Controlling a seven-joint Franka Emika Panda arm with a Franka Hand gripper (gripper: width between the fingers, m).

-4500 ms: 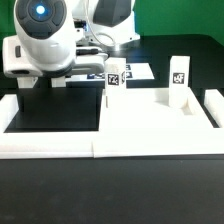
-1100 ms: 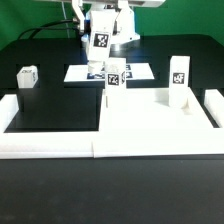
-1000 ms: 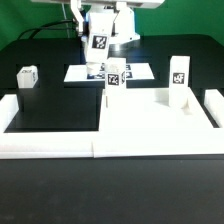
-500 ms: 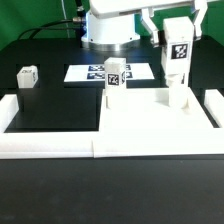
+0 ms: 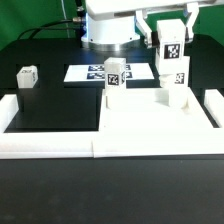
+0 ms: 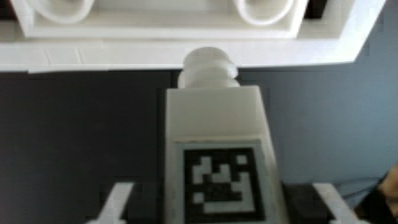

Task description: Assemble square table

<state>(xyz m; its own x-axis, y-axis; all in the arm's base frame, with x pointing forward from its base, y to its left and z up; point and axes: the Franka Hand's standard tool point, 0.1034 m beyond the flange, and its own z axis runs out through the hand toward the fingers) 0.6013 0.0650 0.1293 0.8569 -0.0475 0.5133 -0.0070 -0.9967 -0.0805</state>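
- The small leg (image 5: 27, 76) lies on the dark table, well apart from the square plate (image 5: 150, 118) on the exterior view's left. It has not moved since half a second ago. It is a short, blocky white piece with a black-and-white tag.
- The marker board (image 5: 90, 72) lies flat behind the plate's far left corner, unchanged. It is thin, white and printed with tags.
- The upright leg (image 5: 115, 76) stands at the plate's far left corner as before. It is a matte white post with a tag on its front.
- The gripper (image 5: 171, 36) is clamped on the held leg (image 5: 172, 58), one finger on each side. Both have come lower and shifted slightly toward the exterior view's left since half a second ago, and now hang by the plate's near side.
- In the wrist view the held leg (image 6: 221, 150) is a smooth rectangular white block with a rounded peg at its tip. It sits between the fingers (image 6: 121, 203).
- Another leg (image 5: 176, 93) stands behind it on the plate. The two overlap, so contact cannot be told.
- The plate is flat, smooth and white.
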